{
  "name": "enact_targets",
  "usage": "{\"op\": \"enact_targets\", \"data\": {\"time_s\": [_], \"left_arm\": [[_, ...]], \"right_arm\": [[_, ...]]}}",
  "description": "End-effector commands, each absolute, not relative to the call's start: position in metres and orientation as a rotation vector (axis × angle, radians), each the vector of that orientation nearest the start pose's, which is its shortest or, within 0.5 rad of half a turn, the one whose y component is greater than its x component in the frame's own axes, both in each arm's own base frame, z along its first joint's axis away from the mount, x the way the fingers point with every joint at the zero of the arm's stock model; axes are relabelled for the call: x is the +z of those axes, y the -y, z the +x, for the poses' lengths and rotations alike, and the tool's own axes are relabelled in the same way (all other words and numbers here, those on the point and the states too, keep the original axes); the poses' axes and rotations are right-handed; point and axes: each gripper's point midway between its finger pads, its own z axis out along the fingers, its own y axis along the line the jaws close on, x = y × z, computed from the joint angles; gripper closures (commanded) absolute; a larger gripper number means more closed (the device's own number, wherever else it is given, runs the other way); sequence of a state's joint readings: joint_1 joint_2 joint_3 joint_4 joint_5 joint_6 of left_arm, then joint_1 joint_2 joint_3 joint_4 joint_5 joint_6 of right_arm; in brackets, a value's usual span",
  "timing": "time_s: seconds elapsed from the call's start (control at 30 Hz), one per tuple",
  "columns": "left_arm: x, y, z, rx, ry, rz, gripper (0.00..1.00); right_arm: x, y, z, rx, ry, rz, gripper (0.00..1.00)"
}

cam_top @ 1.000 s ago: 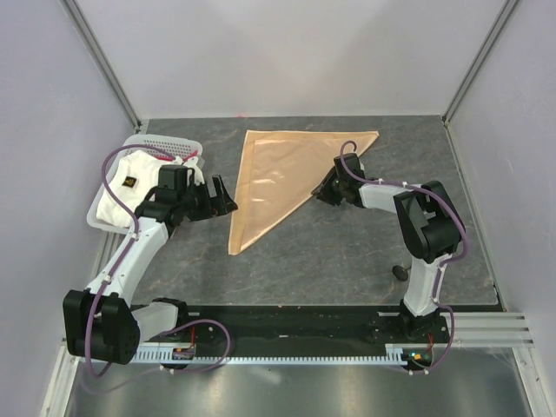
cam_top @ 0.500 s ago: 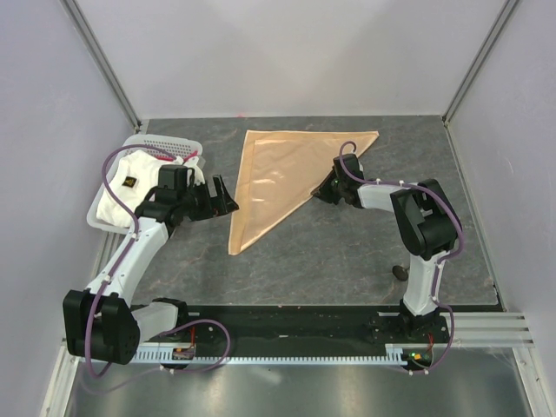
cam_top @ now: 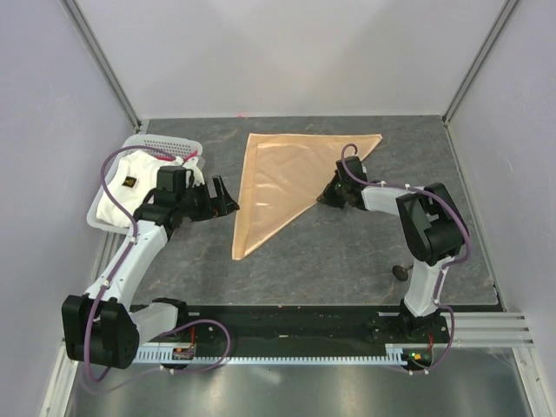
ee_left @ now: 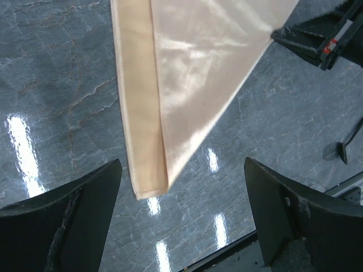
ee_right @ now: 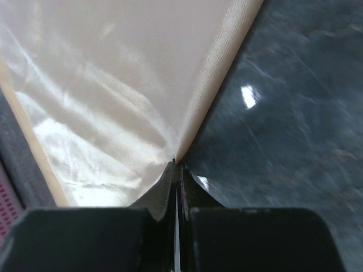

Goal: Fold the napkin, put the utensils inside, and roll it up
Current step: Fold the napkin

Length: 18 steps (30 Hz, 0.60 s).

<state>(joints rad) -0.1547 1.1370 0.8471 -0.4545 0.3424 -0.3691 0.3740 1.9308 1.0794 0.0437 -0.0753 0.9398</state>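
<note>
The napkin (cam_top: 287, 178) lies on the dark table folded into a peach-tan triangle, one point toward the near side. It fills the upper part of the left wrist view (ee_left: 193, 62) and most of the right wrist view (ee_right: 113, 85). My right gripper (cam_top: 328, 196) is shut on the napkin's right diagonal edge; the wrist view shows its jaws (ee_right: 177, 164) pinched on the fold. My left gripper (cam_top: 224, 195) is open and empty just left of the napkin, its jaws (ee_left: 181, 187) wide apart above the near point. The black spoon (cam_top: 400, 271) lies near the right arm's base and also shows in the left wrist view (ee_left: 343, 148).
A white basket (cam_top: 143, 143) at the left holds a white cloth with a dark mark (cam_top: 130, 187) and a bit of pink-red cloth (cam_top: 193, 156). Grey walls enclose the table on three sides. My right arm's gripper shows in the left wrist view (ee_left: 323, 34).
The right gripper has pulled slightly toward the near side, and the napkin has shifted a little that way with it. The left arm has barely moved.
</note>
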Motion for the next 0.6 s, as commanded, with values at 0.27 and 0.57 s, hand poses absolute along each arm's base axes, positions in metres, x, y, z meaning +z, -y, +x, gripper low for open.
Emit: {"op": "enact_targets", "data": {"time_s": [0.27,0.57], "left_arm": [[0.170,0.135,0.291,-0.712,-2.287,-0.035,0.05],[0.169,0.189,0.289,-0.761,-2.275,-0.021,0.07]], "right_arm": [[0.014,-0.135,0.296,0.335,-2.627,0.636,1.00],[0.032,-0.104,0.234,0.266,-2.624,0.678,0.95]]}}
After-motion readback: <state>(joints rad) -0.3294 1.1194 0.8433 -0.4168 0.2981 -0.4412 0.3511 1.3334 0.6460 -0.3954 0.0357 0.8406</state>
